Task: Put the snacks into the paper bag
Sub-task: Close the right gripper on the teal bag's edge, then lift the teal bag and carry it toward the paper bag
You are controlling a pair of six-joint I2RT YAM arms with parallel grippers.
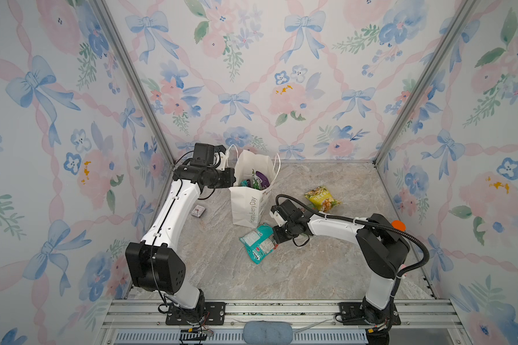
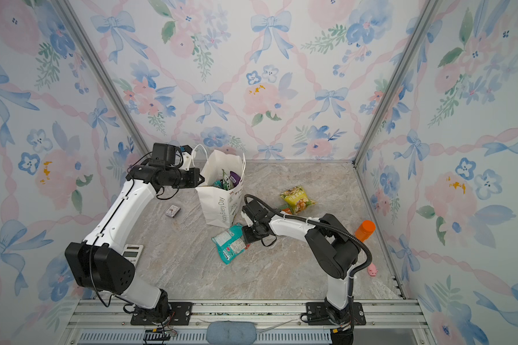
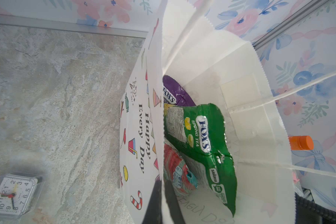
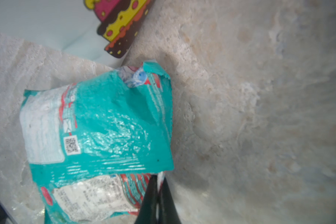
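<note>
My right tool (image 4: 158, 180) is pinched narrow on the corner of a teal packet (image 4: 93, 197), tips closed over the crimped edge where the foil is thin enough to bite. That packet lies flat on the surface (image 4: 241, 116). The rest of it (image 4: 105, 124) reaches away ahead of the tool. Just past the packet stands the bag (image 1: 245, 206), near enough that the carry should be short: up, over the rim, release.

My left tool (image 3: 163, 201) is closed on the bag's wall at the rim, one finger inside and one outside. I read that as bracing, holding the mouth open and stopping the light paper from tipping. Ahead of that tool, inside, a green packet (image 3: 202, 135) leans on end, with a purple packet (image 3: 175, 91) beyond it and a reddish packet (image 3: 175, 170) beneath. I count three in.

Behind the right tool, past its wrist, the chip bag (image 1: 322, 198) lies with another packet beside it, partly hidden under the arm. It, the packet beside it and the teal packet remain. The bottle (image 2: 364, 231) farther back and the clock (image 3: 12, 194) beside my left tool are not snacks, so I leave them.
</note>
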